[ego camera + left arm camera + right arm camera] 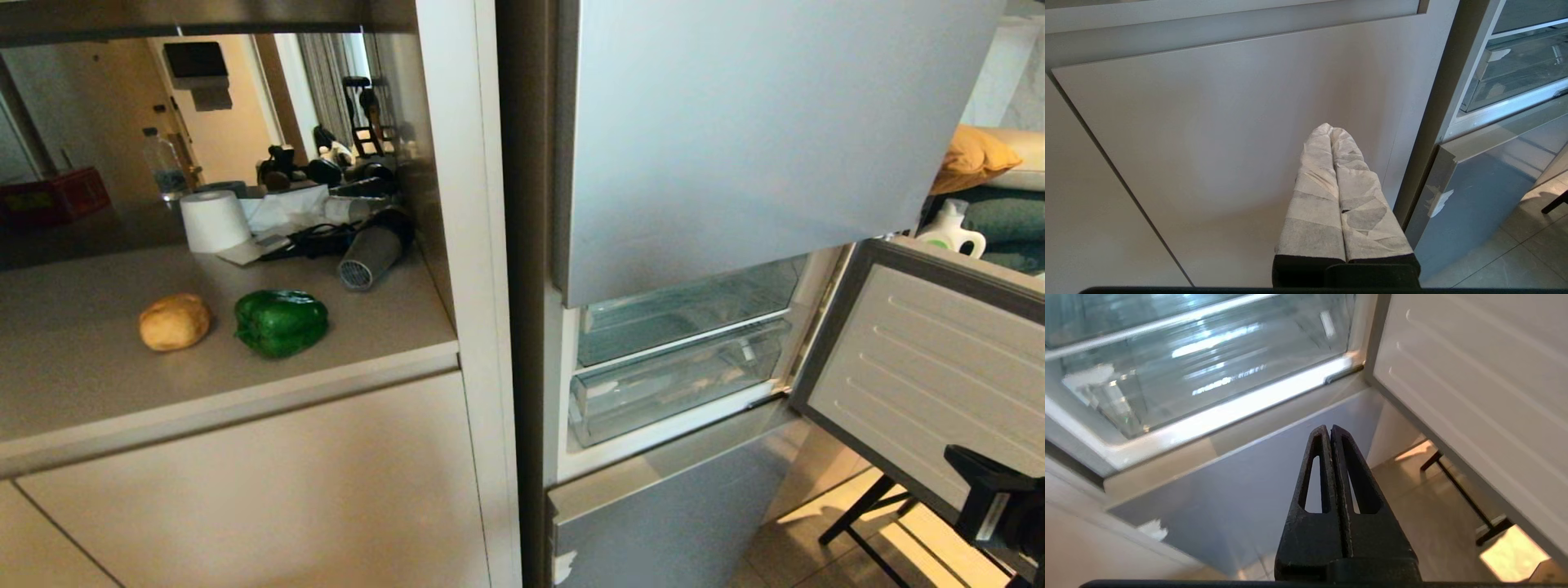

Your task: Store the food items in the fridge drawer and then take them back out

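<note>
Right gripper [1331,430] pinched empty below fridge drawer [678,384] (closed flush); best spread fingers, hook front lip, pull straight.

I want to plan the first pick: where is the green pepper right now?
In the head view the green pepper lies on the beige countertop, left of the fridge, just right of the potato and apart from it.

Warm, fairly dim indoor light fills the head view. Sunlight falls in bright patches on the floor [898,531] at lower right. The fridge drawer [1180,375] shows streaky white glare and motion blur in the right wrist view.
</note>
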Robot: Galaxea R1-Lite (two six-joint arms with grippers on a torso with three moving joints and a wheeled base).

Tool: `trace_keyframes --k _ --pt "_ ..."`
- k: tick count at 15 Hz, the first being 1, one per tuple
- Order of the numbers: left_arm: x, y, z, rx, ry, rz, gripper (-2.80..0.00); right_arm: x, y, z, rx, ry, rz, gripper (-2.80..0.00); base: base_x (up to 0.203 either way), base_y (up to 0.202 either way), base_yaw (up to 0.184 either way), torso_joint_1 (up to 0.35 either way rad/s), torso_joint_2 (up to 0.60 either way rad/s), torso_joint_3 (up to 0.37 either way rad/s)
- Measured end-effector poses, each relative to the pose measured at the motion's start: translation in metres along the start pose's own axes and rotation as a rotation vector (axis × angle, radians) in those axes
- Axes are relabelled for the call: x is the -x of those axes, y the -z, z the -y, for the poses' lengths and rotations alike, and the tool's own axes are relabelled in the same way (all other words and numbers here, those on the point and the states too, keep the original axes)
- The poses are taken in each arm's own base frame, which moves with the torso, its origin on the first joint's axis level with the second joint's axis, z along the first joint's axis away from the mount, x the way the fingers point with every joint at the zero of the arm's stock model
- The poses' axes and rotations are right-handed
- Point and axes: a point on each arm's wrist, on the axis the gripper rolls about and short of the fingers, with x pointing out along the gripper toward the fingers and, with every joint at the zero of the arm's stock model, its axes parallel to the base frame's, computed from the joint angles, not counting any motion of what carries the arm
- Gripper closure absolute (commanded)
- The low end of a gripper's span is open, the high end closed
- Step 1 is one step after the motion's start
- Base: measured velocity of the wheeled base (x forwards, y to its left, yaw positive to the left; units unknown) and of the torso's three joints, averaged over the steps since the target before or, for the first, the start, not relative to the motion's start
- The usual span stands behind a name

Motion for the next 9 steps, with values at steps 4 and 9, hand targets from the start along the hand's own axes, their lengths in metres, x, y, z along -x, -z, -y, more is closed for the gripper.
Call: trace_keyframes --k 4,9 --pt "0.0 0.0 0.0 0.0 0.0 0.0 0.0 0.013 0.005 0.004 -0.017 -0.001 0.027 0.0 0.0 0.0 0.0 0.0 0.0 0.0" --pt "0.0 0.0 0.0 0.0 0.0 0.0 0.0 0.035 0.02 0.011 -0.019 0.006 0.024 0.0 0.0 0.0 0.0 0.0 0.0 0.0"
